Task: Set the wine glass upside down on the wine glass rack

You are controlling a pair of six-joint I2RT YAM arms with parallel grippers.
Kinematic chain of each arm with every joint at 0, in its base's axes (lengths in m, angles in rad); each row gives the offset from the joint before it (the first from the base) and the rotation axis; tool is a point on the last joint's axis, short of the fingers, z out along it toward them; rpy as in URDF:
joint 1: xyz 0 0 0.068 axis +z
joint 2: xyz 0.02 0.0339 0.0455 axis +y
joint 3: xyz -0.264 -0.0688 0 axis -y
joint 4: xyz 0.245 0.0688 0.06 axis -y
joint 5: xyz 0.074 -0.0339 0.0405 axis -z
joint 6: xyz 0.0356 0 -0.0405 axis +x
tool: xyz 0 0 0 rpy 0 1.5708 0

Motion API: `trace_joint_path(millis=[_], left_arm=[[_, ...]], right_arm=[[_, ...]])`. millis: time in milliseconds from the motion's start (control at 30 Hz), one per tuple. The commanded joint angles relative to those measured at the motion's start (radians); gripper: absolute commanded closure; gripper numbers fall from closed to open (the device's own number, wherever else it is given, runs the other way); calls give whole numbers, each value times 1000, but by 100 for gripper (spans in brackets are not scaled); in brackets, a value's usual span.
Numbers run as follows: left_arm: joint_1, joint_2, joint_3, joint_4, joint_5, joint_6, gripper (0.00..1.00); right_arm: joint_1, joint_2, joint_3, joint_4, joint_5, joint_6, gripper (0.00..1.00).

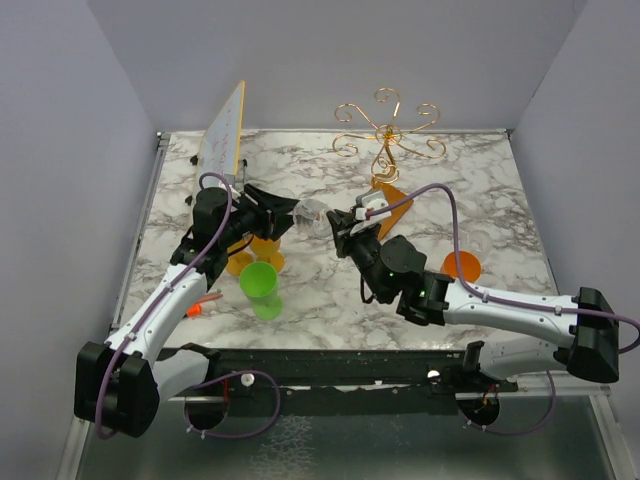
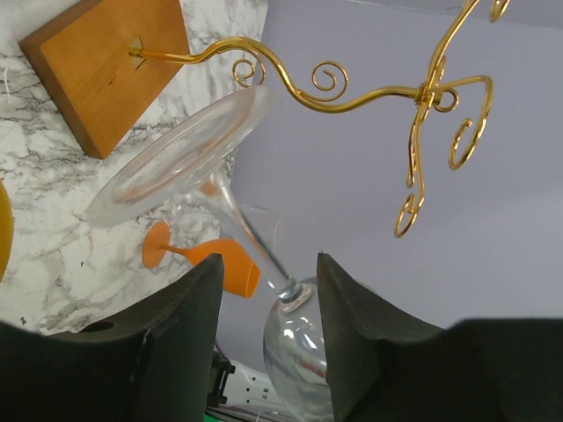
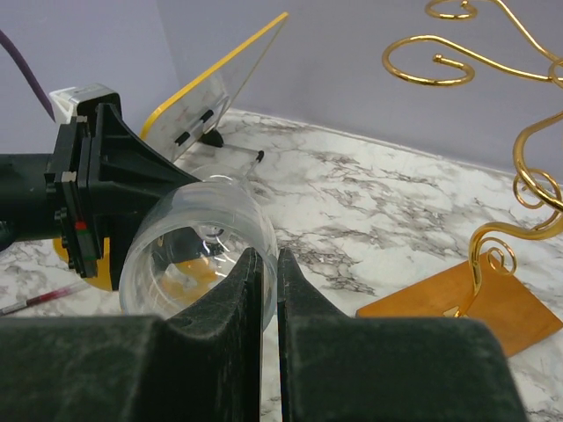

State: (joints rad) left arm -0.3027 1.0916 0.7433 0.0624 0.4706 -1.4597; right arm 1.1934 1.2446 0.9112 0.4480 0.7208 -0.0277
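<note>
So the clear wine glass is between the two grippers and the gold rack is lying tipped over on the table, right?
Not quite. The wine glass rack stands upright on its wooden base, stem rising from it, as the right wrist view shows. The rest holds: the clear wine glass is between the left gripper and the right gripper.

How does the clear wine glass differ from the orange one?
The clear glass is colourless and see-through; the orange glass is coloured all over. The clear glass is up in the air and tilted, while the orange glass stands upright on the table. Both have a bowl, a thin stem and a round foot.
</note>
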Motion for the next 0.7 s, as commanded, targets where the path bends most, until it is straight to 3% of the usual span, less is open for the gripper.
trace_joint_path(millis=[0,233,367,500,667], left_arm=[[-8,-4,-16,80,31,-102,56],[-7,-9,-29,156,35,-163,77],[-7,-48,-61,207,0,-197,100],[-7,-71,-42,217,-57,-135,100],[-7,-58,27,223,-66,11,100]], right_arm=[[9,-30,-43,140,-65,17,99],[9,-35,-83,175,-72,20,100],[10,-37,-92,175,-91,25,99],[9,-57,-102,161,-104,72,95],[9,-142,-136,108,-106,128,73]])
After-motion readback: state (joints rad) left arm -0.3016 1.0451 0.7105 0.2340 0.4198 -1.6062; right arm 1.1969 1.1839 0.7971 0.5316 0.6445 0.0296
